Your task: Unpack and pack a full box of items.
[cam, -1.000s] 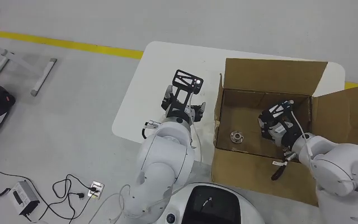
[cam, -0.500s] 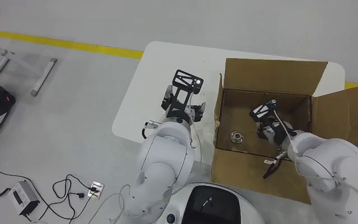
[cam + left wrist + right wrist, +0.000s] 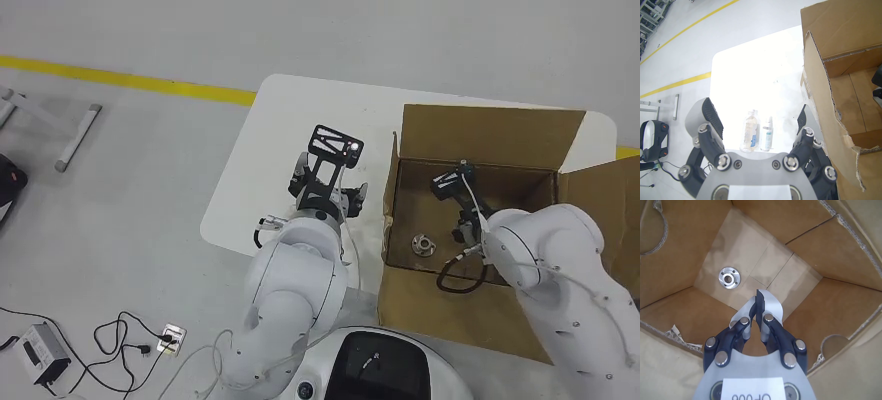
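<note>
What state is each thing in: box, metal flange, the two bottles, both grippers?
cardboard box, flaps open
metal flange, flat on the box floor
clear bottle, cap on
small white bottle, cap on, beside the clear one
left gripper, open, empty
right gripper, shut, empty, inside the box

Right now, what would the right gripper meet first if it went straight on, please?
Probably the bare floor of the brown cardboard box, beside the round silver metal flange; the right gripper, fingers shut, points there, though depth is unclear.
</note>
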